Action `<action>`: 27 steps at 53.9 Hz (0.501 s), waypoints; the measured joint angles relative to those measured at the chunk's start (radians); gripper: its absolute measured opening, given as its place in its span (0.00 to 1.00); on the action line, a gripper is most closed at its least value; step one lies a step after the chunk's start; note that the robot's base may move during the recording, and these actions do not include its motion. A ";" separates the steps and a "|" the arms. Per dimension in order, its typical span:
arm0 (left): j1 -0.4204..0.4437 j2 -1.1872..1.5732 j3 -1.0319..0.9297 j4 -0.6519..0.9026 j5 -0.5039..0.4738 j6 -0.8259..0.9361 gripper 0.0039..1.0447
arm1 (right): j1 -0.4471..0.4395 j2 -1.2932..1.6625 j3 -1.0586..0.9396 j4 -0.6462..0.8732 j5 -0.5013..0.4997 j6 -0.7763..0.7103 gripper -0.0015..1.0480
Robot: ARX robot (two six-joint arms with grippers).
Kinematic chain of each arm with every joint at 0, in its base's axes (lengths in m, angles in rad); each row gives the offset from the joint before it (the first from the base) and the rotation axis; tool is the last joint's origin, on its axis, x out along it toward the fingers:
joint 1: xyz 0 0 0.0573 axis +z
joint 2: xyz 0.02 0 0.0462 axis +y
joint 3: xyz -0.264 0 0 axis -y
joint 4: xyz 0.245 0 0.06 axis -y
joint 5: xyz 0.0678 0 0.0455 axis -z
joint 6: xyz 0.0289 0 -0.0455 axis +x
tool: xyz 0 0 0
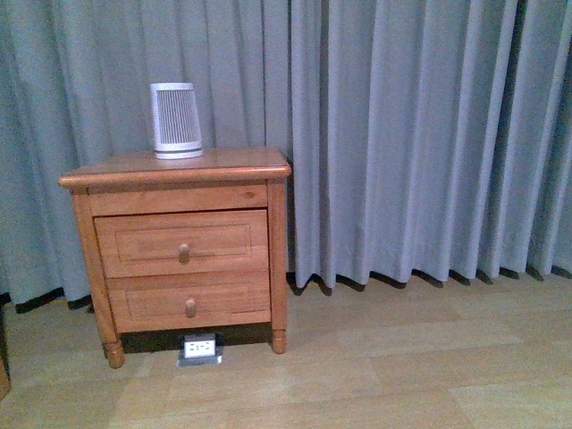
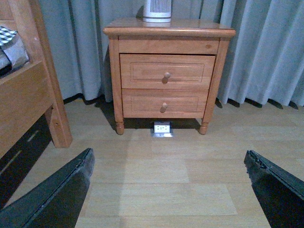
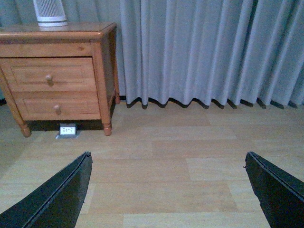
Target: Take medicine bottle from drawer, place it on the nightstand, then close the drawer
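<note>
Honey-coloured nightstand [image 1: 179,168] stands well ahead of both grippers, upper drawer [image 1: 181,241] sitting flush. Left gripper [image 2: 168,153] fingers spread wide, holding nothing; right gripper [image 3: 167,154] likewise, both above wood floor [image 3: 190,142].

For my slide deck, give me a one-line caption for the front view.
Wooden nightstand, upper drawer and lower drawer shut, white slatted device on top, grey curtains behind; neither arm in view.

No legible text anywhere; floor socket plate [image 1: 199,347] marks possibly lettering, unreadable.

Smooth honey-toned wooden nightstand [image 1: 175,168]
</note>
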 joint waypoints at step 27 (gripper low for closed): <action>0.000 0.000 0.000 0.000 0.000 0.000 0.94 | 0.000 0.000 0.000 0.000 0.000 0.000 0.93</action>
